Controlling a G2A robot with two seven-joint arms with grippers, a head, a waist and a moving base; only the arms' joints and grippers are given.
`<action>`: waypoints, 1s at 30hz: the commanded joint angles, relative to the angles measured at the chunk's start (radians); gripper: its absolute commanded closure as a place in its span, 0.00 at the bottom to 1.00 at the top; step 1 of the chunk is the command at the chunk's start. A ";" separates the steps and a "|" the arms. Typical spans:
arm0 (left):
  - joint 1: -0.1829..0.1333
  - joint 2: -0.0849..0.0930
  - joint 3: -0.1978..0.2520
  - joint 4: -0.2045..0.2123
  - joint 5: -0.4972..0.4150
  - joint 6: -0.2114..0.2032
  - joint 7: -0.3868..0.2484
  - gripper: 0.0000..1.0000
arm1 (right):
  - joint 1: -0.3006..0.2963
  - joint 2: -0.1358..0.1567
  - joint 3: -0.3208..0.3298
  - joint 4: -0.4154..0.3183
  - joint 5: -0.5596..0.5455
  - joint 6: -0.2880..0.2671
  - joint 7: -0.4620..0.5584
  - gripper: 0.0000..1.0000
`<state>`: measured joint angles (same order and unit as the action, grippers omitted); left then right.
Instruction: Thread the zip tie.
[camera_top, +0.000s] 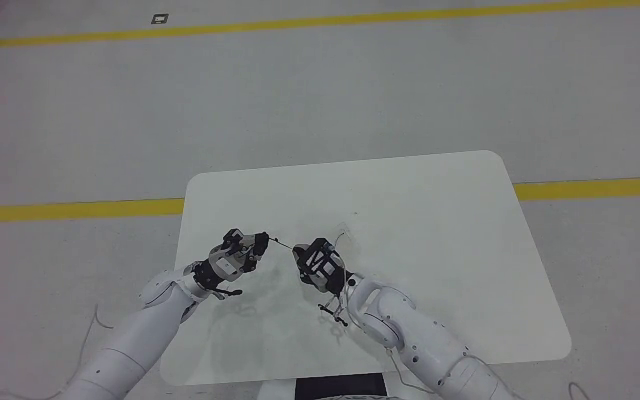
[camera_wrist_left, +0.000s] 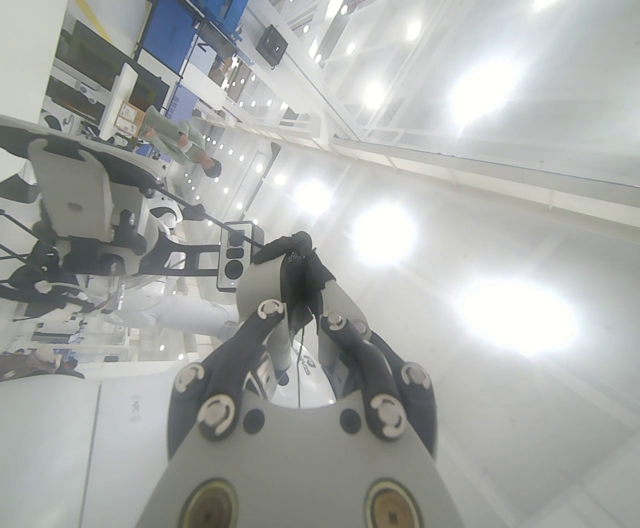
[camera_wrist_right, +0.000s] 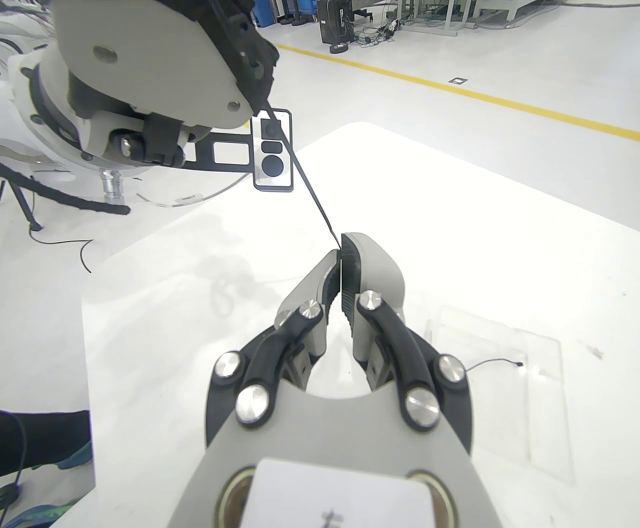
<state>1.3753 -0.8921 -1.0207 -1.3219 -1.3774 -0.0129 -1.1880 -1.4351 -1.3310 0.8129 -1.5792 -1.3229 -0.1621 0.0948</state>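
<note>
A thin black zip tie (camera_top: 283, 243) is stretched in the air between my two grippers, well above the white table (camera_top: 430, 220). My right gripper (camera_wrist_right: 341, 255) is shut on one end of the strap (camera_wrist_right: 305, 180), which runs up and away to the left gripper (camera_wrist_right: 255, 75). In the left wrist view my left gripper (camera_wrist_left: 300, 250) is shut on the other end, and the zip tie (camera_wrist_left: 220, 225) leads off toward the right gripper's white body (camera_wrist_left: 75, 200). In the top view the left gripper (camera_top: 248, 245) and right gripper (camera_top: 308, 256) face each other near the table's front left.
A clear flat plate (camera_wrist_right: 500, 380) lies on the table beyond the right gripper, with a short thin wire (camera_wrist_right: 495, 362) on it. The table's left edge is close to the left arm. Most of the tabletop to the right is bare.
</note>
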 joint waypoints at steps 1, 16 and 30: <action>0.000 0.000 0.000 0.000 0.000 0.000 0.000 1.00 | -0.001 0.000 0.000 0.000 -0.002 0.001 0.002 1.00; 0.000 0.000 0.000 0.000 0.000 0.000 0.000 1.00 | -0.007 0.000 0.006 -0.014 -0.023 0.003 0.004 1.00; 0.010 -0.005 -0.012 -0.024 -0.002 0.004 0.034 1.00 | -0.012 0.001 0.013 -0.019 -0.031 -0.001 0.013 1.00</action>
<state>1.3841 -0.8963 -1.0305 -1.3444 -1.3808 -0.0095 -1.1541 -1.4473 -1.3295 0.8257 -1.5979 -1.3535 -0.1637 0.1077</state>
